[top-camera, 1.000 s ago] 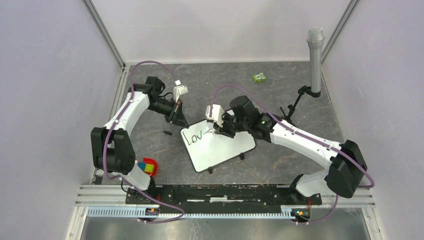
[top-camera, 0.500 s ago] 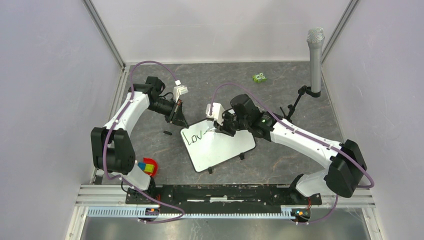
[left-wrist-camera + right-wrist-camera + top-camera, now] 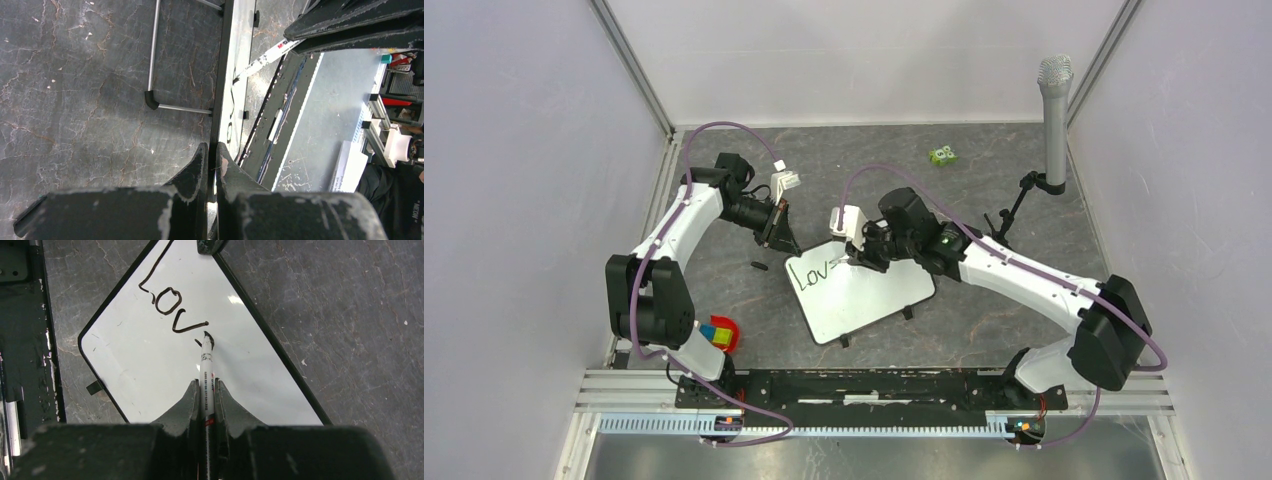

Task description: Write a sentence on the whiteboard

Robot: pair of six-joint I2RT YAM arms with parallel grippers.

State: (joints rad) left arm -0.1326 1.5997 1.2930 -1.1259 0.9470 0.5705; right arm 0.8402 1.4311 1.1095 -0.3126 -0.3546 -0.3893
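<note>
- We saw the left fingers (image 3: pixel 204 159) pinching the whiteboard's (image 3: pixel 864 300) frame edge near its far-left corner; board lay skewed on the worktop (image 3: pixel 824 150).
- The right fingers (image 3: pixel 194 399) pinched a marker (image 3: pixel 206 370), tip touching the board right after the sentence's (image 3: pixel 190 327) "Lov".
- Blank board lay beyond the tip.

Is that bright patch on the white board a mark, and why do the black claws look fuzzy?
Right wrist view: the patch on the whiteboard is reflected light, not ink; the right gripper sits near the lens, so it blurs, while the letters are sharp. Top view: even light, soft shadows.
</note>
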